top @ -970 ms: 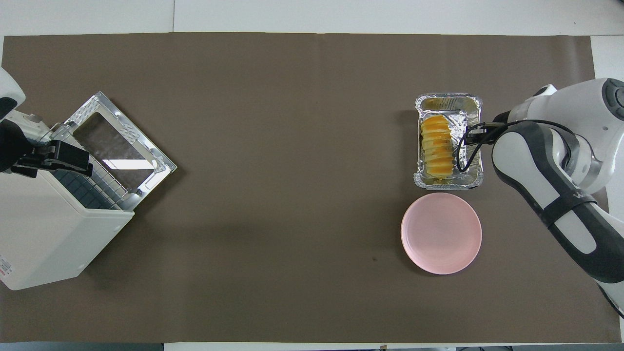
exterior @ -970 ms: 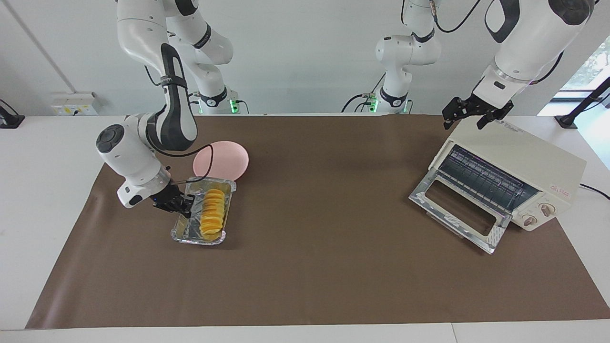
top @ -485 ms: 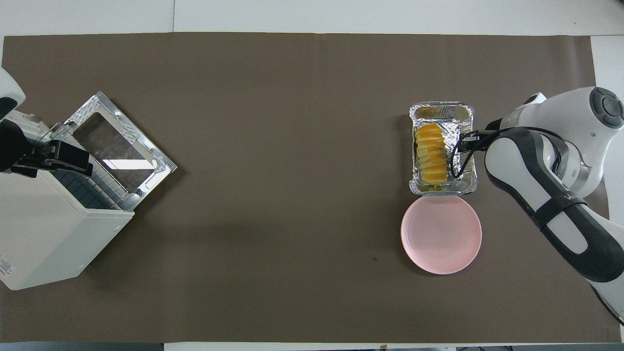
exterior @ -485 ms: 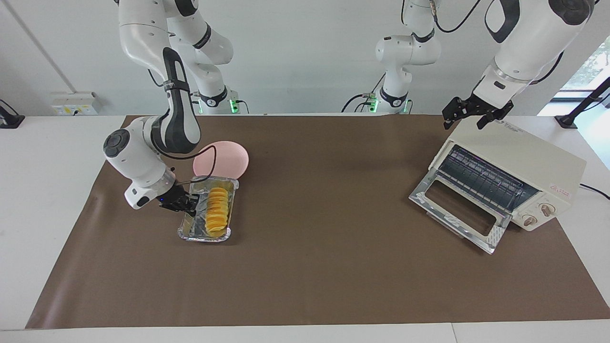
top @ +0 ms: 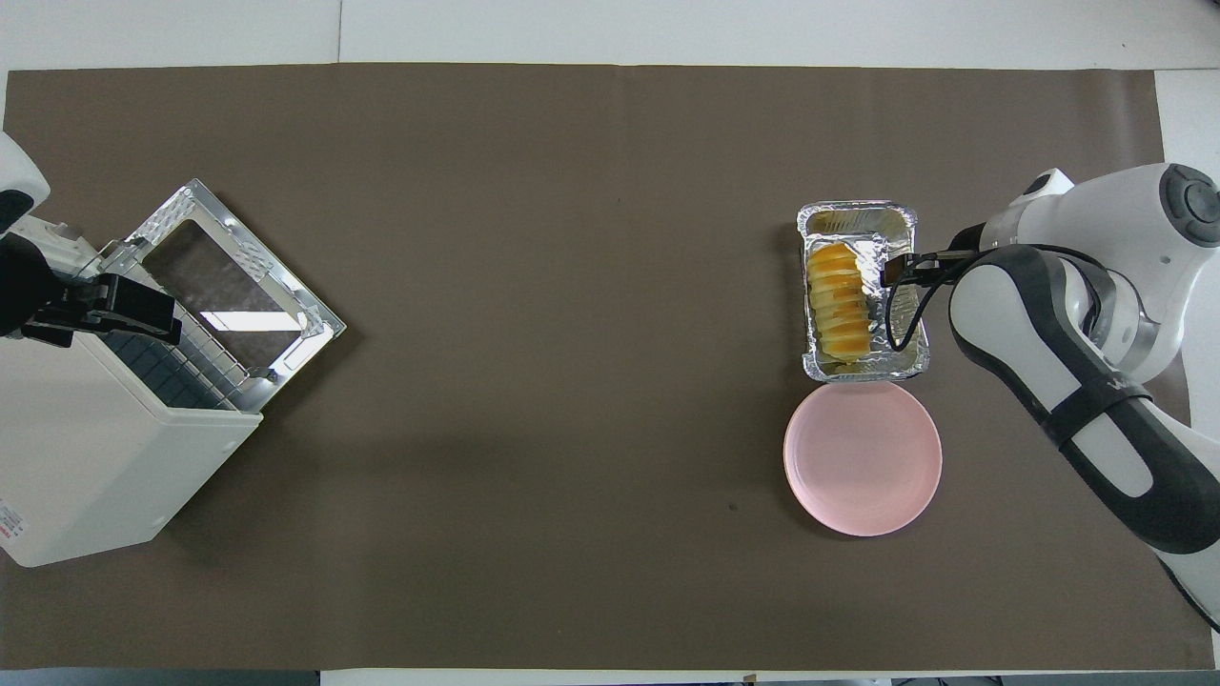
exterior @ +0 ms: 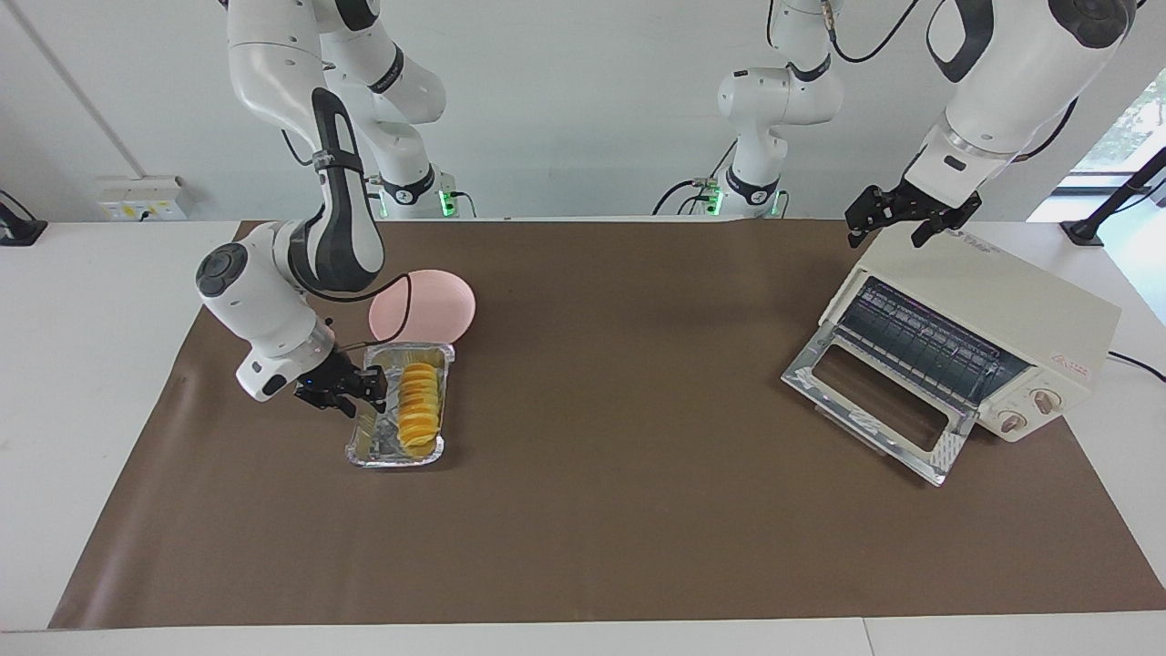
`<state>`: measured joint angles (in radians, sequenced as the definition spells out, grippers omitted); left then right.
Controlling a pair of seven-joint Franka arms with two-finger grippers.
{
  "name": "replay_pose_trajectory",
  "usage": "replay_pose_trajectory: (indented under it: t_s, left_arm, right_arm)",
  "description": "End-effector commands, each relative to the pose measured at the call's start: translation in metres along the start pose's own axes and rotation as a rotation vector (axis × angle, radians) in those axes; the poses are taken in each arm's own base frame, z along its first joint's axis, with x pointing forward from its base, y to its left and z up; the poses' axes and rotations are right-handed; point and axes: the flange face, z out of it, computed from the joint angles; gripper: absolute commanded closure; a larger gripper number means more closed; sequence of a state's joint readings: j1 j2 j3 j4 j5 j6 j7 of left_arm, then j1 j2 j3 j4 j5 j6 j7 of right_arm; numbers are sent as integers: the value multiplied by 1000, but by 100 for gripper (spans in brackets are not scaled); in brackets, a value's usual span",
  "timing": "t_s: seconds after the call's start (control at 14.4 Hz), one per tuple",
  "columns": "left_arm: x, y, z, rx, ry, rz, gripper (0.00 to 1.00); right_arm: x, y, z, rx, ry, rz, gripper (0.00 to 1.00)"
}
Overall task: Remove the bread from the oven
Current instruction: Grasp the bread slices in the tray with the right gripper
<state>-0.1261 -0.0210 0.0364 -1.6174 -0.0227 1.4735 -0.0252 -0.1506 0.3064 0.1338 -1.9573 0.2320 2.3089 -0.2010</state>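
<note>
The bread (exterior: 419, 407), a ridged golden-yellow loaf, lies in a crinkled silver foil tray (exterior: 363, 444) on the brown mat, toward the right arm's end; it also shows in the overhead view (top: 839, 301). My right gripper (exterior: 360, 394) is low at the tray's long side wall and opening at its rim (top: 910, 357). The cream-white oven (exterior: 993, 292) stands at the left arm's end with its glass door (exterior: 874, 401) dropped open and its wire rack bare. My left gripper (exterior: 888, 228) is open above the oven's top corner and holds nothing.
A pink plate (exterior: 437, 305) sits empty right beside the tray's short end, nearer to the robots (top: 863, 457). The brown mat (exterior: 619, 510) covers most of the table.
My right gripper has started to open at the foil tray with the bread, which has hardly moved. The left arm has not moved.
</note>
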Motion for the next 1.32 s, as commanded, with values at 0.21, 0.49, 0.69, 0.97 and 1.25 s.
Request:
replay_pose_trajectory:
  t_s: [0.21,0.49,0.69,0.97,1.25]
  left_arm:
    - [-4,-1,-3,-12,14,-11,0]
    - [-4,-1,-3,-14,14,-9,0]
    - [-4,-1,-3,-14,14,-11,0]
    - [-4,-1,-3,-14,14,-11,0]
    - [-4,-1,-3,-12,14,-11,0]
  right_arm:
    - [17,-24,-36,-100,-9,-80,0]
    - [10,-73,-23,-110,-52,-37,0]
    - [-1,-82,-7,-113,-68,-12,0]
    - [-14,-78,16,-113,-77,-7,1]
    - [-22,-75,29,-112,-62,-11,32]
